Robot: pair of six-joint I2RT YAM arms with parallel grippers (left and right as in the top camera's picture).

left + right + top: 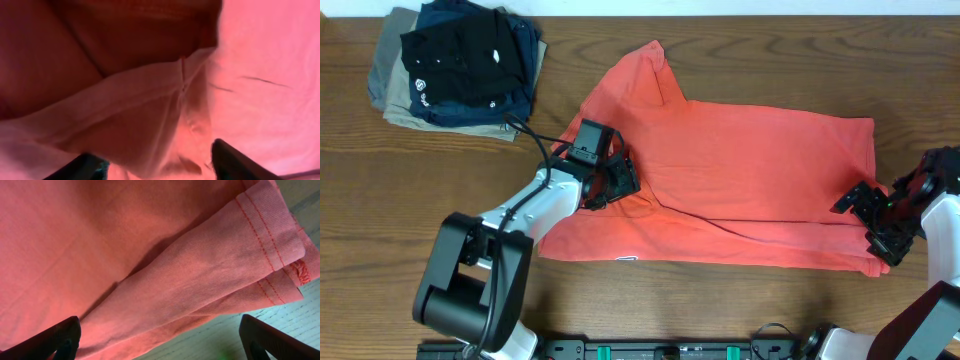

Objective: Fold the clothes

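The coral-red T-shirt (750, 170) lies across the middle of the wooden table (400, 200), with one sleeve pointing to the far side. My left gripper (618, 185) rests on its left part. In the left wrist view the left gripper (155, 160) is open, with a raised fold of the shirt (260, 60) between its dark fingers (230, 160). My right gripper (868, 222) sits at the shirt's near right corner. It stands wide open in the right wrist view (160, 330), straddling the layered, stitched hem of the shirt (125, 240) and bare table (225, 335).
A stack of folded black, navy and khaki garments (460, 65) sits at the far left corner. The arms' base rail (650, 350) runs along the near edge.
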